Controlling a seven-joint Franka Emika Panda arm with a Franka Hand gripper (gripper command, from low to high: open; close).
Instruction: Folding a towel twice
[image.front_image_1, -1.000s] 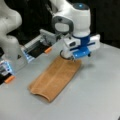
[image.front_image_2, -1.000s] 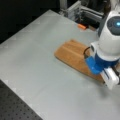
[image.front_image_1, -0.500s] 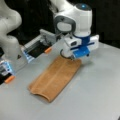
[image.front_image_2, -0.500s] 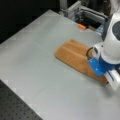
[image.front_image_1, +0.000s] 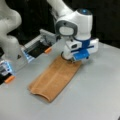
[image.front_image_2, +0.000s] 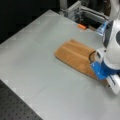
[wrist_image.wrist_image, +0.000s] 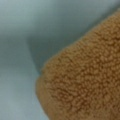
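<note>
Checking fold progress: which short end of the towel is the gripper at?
The gripper is low over the towel end toward a front view's top; the other short end lies free near the bottom left.

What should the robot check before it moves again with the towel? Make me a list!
1. Towel folded once already: ok, it lies as a long narrow strip in both front views.
2. Towel on the table, nothing hanging off: ok.
3. End effector at the towel's end: ok, it sits low over the far end in a front view.
4. End effector really gripping cloth: cannot tell, the fingers are hidden.
5. Wrist view sees the towel: ok, a fuzzy corner fills it.
6. Orange thing beside the rail away from the towel: ok.
</note>
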